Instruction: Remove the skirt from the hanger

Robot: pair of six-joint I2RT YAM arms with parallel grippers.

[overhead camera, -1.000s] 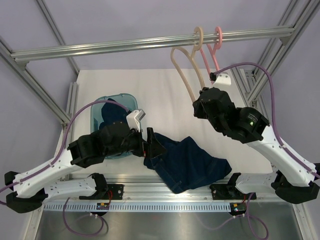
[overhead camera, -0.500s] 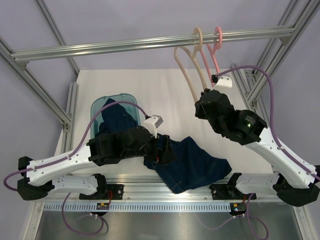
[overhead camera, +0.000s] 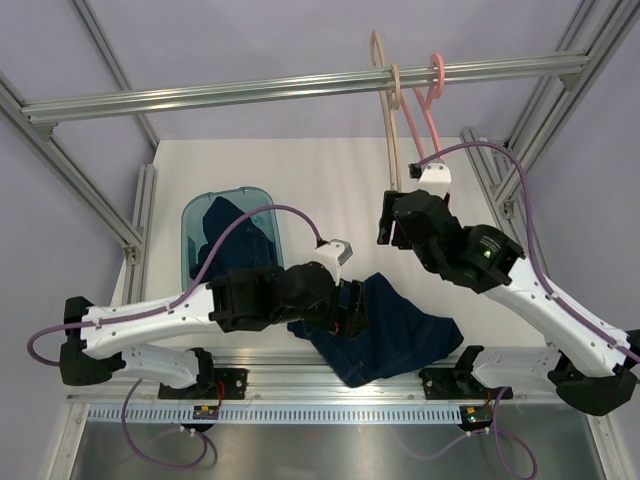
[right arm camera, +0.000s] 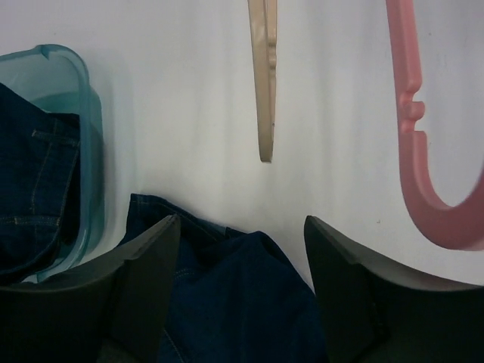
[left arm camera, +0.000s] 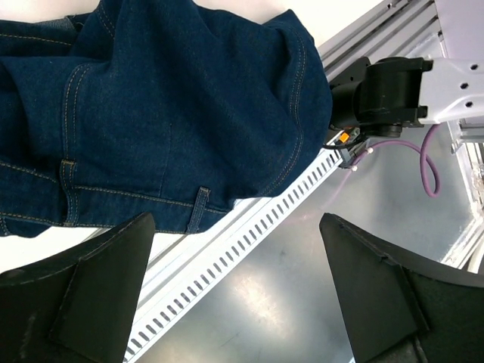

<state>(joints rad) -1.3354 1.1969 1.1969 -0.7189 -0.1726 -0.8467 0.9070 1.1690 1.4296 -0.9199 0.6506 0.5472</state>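
Note:
The dark denim skirt [overhead camera: 395, 325] lies crumpled at the table's near edge, off the hanger; it also fills the top of the left wrist view [left arm camera: 151, 113]. The beige hanger [overhead camera: 392, 110] hangs bare from the top rail, turned edge-on, and its lower end shows in the right wrist view [right arm camera: 263, 76]. My right gripper [overhead camera: 389, 228] is open just below that hanger, touching nothing, with the skirt [right arm camera: 242, 302] under its jaws [right arm camera: 242, 223]. My left gripper [overhead camera: 345, 305] hovers open over the skirt's near-left edge, its fingers [left arm camera: 113, 280] wide apart and empty.
A pink hanger [overhead camera: 425, 100] hangs on the same rail beside the beige one, also seen in the right wrist view [right arm camera: 423, 151]. A teal bin [overhead camera: 262, 200] at the left holds more dark denim. The slotted front rail [left arm camera: 249, 234] and right arm base [left arm camera: 386, 94] lie below the left gripper.
My right gripper has opened and let go of the beige hanger, which has swung edge-on. The left arm has moved right, over the skirt.

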